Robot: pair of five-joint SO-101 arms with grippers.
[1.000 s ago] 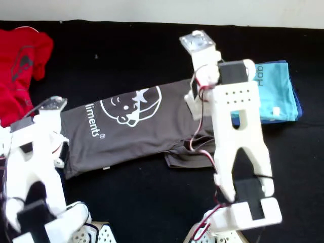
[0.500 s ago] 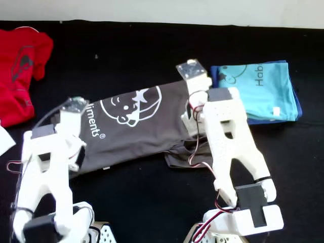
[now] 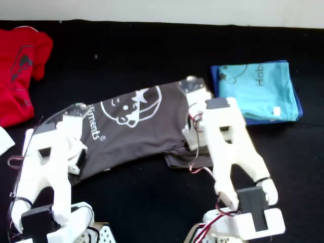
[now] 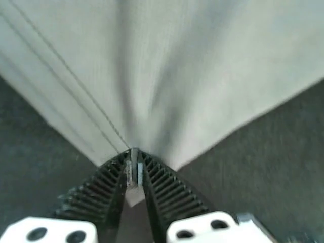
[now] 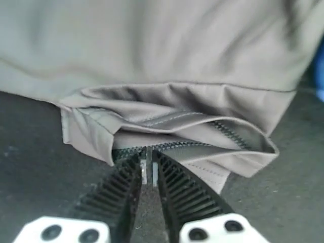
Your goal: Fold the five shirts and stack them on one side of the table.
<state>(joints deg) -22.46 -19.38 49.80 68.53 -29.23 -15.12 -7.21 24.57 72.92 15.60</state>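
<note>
Grey shirt [image 3: 131, 126]: lies across the table [image 3: 126, 50] middle.
Left pincer [image 4: 132, 153]: clamped on its hem, left-edge end.
Right pincer [image 5: 148, 152]: clamped on its bunched right-edge end.
Teal shirt [image 3: 258, 91]: folded, near right edge.
Red shirt [image 3: 20, 66]: heaped, far-left corner.

Matt cloth grey shirt [image 3: 136, 134]; matt table [image 3: 126, 55].

The matte black cloth-covered table top [image 3: 126, 50] takes up almost the whole high view, and its surface looks soft, with a few tiny pale specks on it. Along the 12 o'clock edge runs a plain off-white band [image 3: 152, 10], which meets the black cloth in a nearly straight line. At 9 o'clock, at the very edge, lies a small flat white piece [image 3: 4, 140]; what it is I cannot tell.
</note>
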